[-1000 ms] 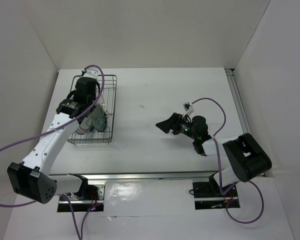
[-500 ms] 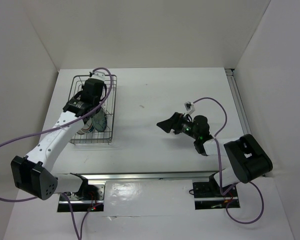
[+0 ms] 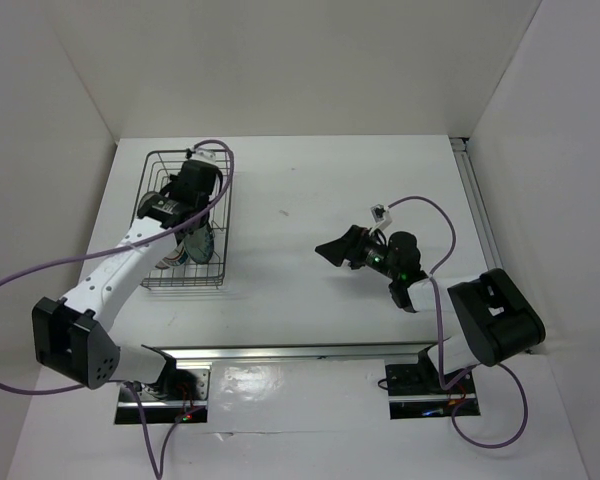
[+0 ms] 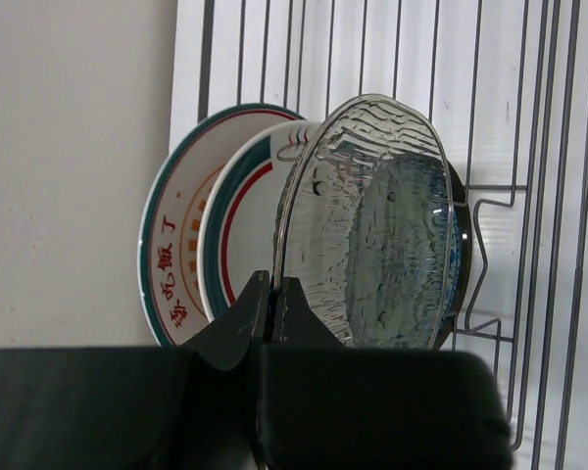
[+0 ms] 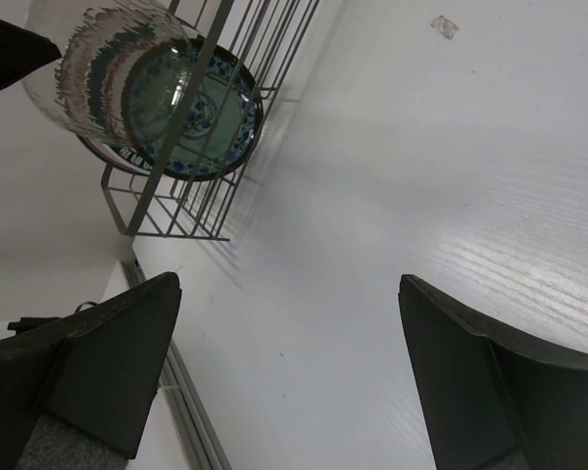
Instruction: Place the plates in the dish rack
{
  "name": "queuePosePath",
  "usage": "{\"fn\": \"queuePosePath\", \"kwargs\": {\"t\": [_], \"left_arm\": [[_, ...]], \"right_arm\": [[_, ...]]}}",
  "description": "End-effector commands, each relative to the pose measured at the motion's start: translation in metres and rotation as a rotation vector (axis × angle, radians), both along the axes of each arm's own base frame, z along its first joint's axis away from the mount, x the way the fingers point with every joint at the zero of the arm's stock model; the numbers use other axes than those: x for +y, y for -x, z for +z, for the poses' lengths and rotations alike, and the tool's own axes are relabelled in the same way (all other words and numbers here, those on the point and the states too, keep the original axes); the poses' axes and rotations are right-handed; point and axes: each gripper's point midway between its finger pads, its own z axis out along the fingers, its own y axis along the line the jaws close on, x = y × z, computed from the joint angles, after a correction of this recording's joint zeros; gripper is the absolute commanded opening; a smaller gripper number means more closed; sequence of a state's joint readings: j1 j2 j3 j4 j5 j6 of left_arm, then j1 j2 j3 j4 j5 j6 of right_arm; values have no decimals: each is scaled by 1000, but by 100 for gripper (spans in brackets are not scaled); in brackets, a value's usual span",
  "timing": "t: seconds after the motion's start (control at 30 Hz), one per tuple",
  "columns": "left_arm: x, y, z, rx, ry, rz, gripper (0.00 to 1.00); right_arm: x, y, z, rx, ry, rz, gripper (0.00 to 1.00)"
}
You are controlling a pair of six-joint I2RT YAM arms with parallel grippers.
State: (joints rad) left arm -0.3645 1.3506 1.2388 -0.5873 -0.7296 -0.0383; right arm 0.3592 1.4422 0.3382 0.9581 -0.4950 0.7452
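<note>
The dish rack is of thin dark metal wire, smooth, with a dull shine. Over the rack, the front plate looks like clear glass, glossy, with a rippled relief. The two plates behind it look like glazed ceramic, smooth and shiny. The table beside the rack is white and smooth, with a faint sheen. The fingers of the right gripper look like matt black plastic.
</note>
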Motion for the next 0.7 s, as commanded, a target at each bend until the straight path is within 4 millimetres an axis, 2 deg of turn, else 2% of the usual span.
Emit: {"fn": "queuePosePath", "kwargs": {"t": [0.0,0.23,0.5,0.6,0.63,0.67], "left_arm": [[0,-2,4,-17,6,34,0],[-5,-4,-7,18,4,23,0],[-18,-10,-20,63,45,-19,2],[-22,-11,-22,65,68,-27,16],[-22,-11,-22,65,68,-27,25],[-25,-11,-23,70,79,-38,25]], "right_arm": [[0,-1,23,-81,-40,10,99],[-3,-1,19,-73,-36,1,99],[-5,-2,24,-90,-43,1,99],[-5,-2,24,-90,-43,1,99],[-5,-2,21,-81,-40,1,99],[-5,-2,21,-81,-40,1,99]]}}
